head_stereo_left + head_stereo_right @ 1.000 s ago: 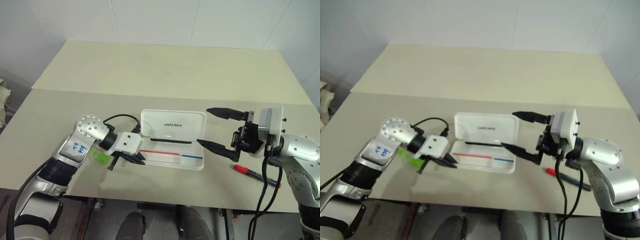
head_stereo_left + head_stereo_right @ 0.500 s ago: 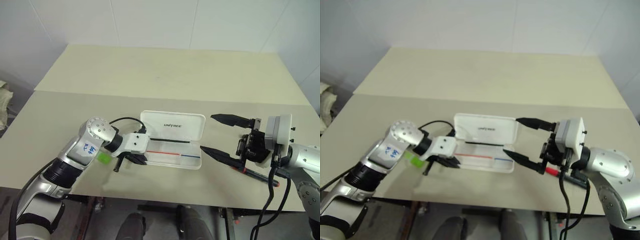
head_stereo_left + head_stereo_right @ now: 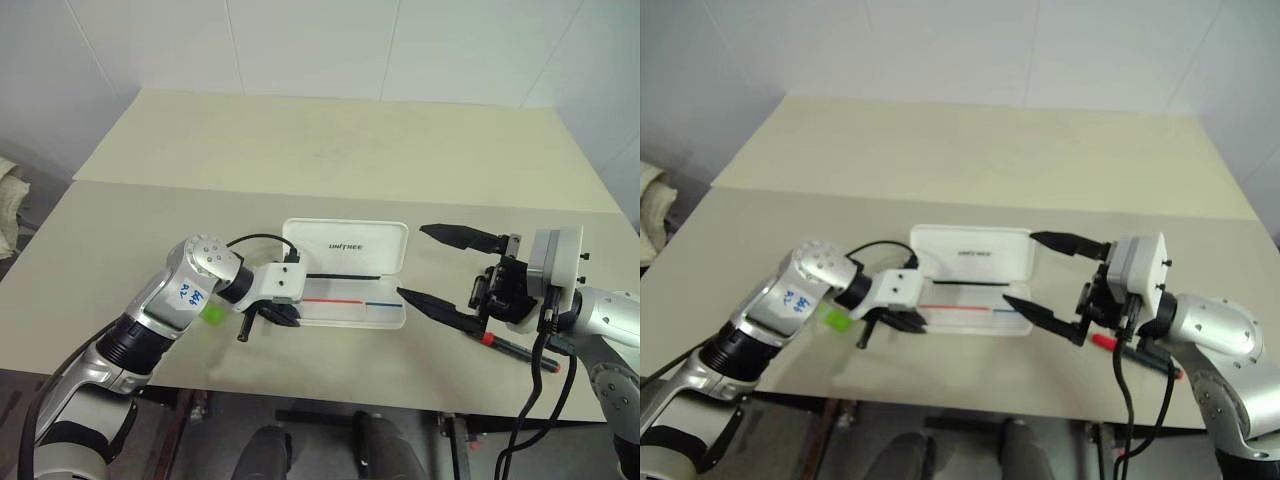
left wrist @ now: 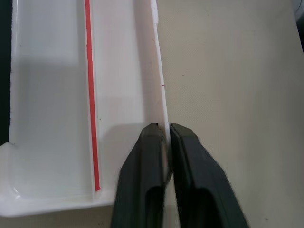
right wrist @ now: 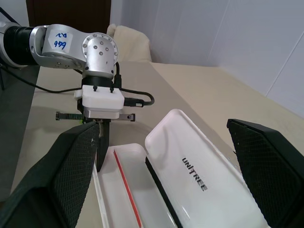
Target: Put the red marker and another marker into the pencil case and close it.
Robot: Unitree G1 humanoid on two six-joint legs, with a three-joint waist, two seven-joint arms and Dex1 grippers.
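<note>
The white pencil case (image 3: 386, 316) lies open at the table's middle, its "Unitree" lid (image 3: 346, 246) folded back. My left gripper (image 3: 277, 318) points down at the case's front left corner. In the left wrist view its fingers (image 4: 151, 156) stand on either side of the tray's front wall (image 4: 159, 85), shut on it. The green marker (image 3: 212, 313) lies on the table under my left forearm. My right gripper (image 3: 411, 261) hangs wide open right of the case, holding nothing. The red marker (image 3: 512, 346) lies on the table beneath my right wrist.
The table's front edge (image 3: 330, 385) runs close below the case and both markers. A second tabletop (image 3: 330, 140) joins behind, up to the white wall. A black cable (image 3: 258, 240) loops above my left wrist, near the lid's left end.
The whole view has shifted a little. My left wrist has tipped further down at the case's corner. The right gripper stays open in the same place; both markers lie as before.
</note>
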